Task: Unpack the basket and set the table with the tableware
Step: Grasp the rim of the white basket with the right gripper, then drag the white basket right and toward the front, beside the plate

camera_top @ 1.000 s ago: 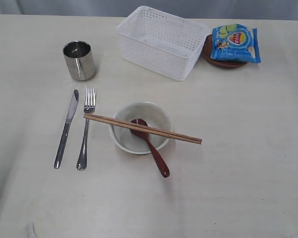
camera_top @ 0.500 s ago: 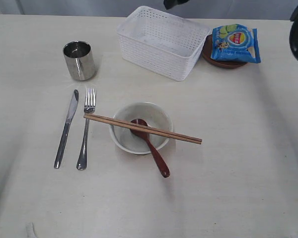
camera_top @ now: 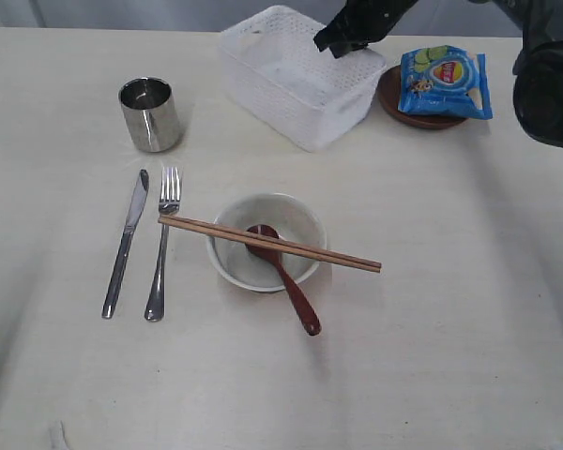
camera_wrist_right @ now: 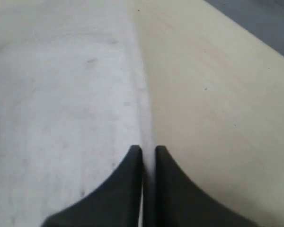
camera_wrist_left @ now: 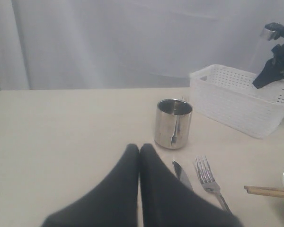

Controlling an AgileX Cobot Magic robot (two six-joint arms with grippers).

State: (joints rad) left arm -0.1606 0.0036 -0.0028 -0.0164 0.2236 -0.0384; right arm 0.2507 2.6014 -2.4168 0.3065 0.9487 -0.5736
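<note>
1. Altogether, one basket [camera_top: 305,122], one cup [camera_top: 151,114], one knife [camera_top: 125,244], one fork [camera_top: 161,244], one bowl [camera_top: 300,216], one spoon [camera_top: 291,286], one plate [camera_top: 422,119], one chip bag [camera_top: 446,80] and two chopsticks [camera_top: 338,258] are counted on the surface [camera_top: 450,328].
2. The basket is seen at the far side, just beside the plate, its thin wall pinched between the narrowly set right fingers [camera_wrist_right: 132,189].
3. The left fingers [camera_wrist_left: 128,189] are pressed together, empty.
4. The plate is mostly covered by the bag; the right arm is cut off.
5. The bag's writing cannot be read.
</note>
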